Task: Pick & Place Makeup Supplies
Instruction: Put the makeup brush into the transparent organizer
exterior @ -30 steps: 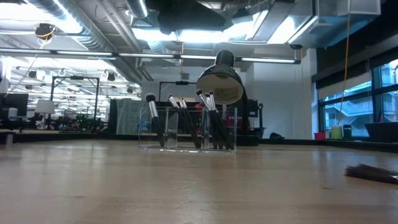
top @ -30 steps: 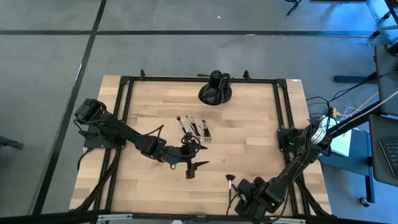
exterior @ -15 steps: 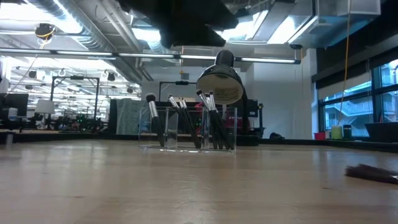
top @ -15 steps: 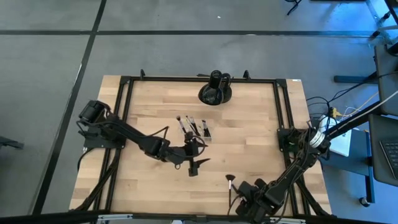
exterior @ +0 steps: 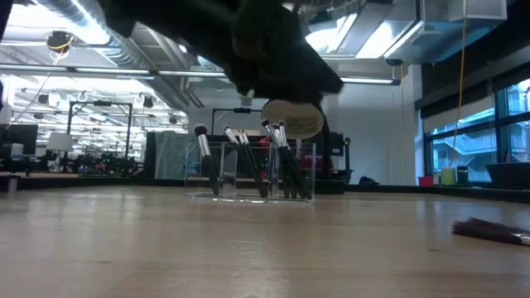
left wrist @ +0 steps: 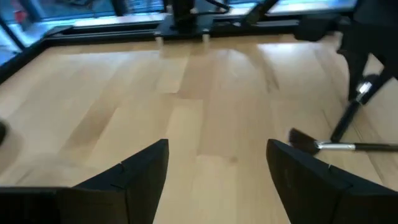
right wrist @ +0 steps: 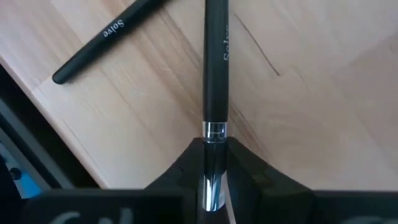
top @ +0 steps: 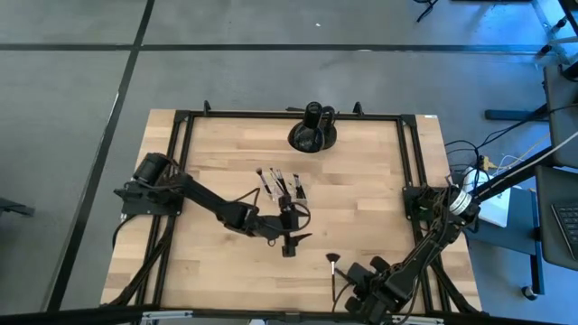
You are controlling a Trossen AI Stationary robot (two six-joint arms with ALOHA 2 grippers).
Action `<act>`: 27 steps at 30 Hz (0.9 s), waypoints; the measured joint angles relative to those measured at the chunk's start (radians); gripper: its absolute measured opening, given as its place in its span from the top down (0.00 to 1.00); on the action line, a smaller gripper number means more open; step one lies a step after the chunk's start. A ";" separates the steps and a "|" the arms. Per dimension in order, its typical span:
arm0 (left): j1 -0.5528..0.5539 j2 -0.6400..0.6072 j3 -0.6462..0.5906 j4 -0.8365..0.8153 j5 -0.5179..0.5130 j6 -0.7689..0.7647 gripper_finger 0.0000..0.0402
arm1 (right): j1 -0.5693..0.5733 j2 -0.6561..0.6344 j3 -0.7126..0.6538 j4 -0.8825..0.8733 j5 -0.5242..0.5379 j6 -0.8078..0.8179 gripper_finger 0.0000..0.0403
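Near the front edge of the table point(top: 217, 153), on my right side, the right gripper point(top: 348, 287) sits low over two brushes. Through its wrist camera I see its fingers point(right wrist: 186, 168) pinched onto one brush point(right wrist: 216, 68), the dark handle and silver band running straight out from between the jaws. A second brush point(right wrist: 106, 38), its handle printed "Solve", lies flat on the wood just beside the held one, angled away from it and not touching it in that view. From above I can only make out a dark, fan-shaped tip point(top: 332, 261) and thin dark handles next to that gripper; I cannot separate the two brushes there. In the low view a brush tip point(exterior: 489, 231) rests on the table at the far right.

My left gripper point(top: 289, 242) hangs over the middle of the table, just in front of the tray point(top: 291, 191), with its jaws spread wide and nothing between them. Its wrist camera shows bare wood between the two fingers point(left wrist: 146, 171), and farther off the brush with the silver band point(left wrist: 348, 146) lying on the table.

The clear tray holds several brushes standing upright or leaning, dark handles down and tips up point(exterior: 248, 161). Behind it, at the back edge of the table, sits a large black rounded object point(top: 312, 132).
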 joint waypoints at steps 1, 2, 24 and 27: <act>0.000 0.013 0.011 0.000 0.011 0.014 0.34 | 0.000 0.000 0.000 -0.002 0.000 -0.007 0.88; 0.000 0.026 0.022 0.001 0.017 0.026 0.34 | -0.001 0.000 0.000 -0.003 0.000 -0.013 0.88; -0.095 0.348 0.392 0.003 0.005 0.506 0.34 | -0.131 -0.188 0.024 -0.175 -0.028 -0.176 0.83; -0.101 0.390 0.434 -0.001 0.003 0.515 0.34 | -0.155 -0.188 0.024 -0.155 -0.031 -0.216 0.84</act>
